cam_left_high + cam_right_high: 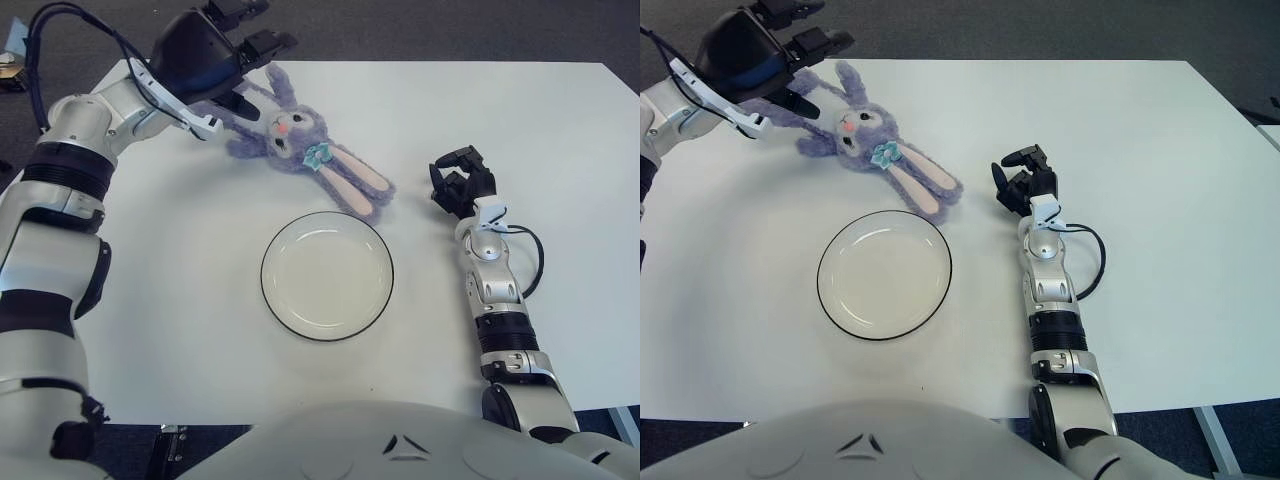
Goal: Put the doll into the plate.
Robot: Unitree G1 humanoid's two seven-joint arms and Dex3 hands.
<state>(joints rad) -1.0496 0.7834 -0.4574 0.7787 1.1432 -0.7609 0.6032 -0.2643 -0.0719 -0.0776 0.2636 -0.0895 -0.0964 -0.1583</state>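
A purple plush rabbit doll (290,132) lies on the white table, its long pink-lined ears (352,182) pointing toward the plate. The white plate (327,276) with a dark rim sits empty in the middle, just in front of the doll. My left hand (248,55) hovers at the doll's back-left end with its fingers spread, one fingertip close to the doll's body, and it grips nothing. My right hand (458,182) shows to the right of the plate and the doll's ears, fingers relaxed and empty.
The table's back edge (430,63) runs just behind the doll and the left hand. A black cable (528,262) loops beside the right forearm. A small object (12,70) lies on the dark floor at the far left.
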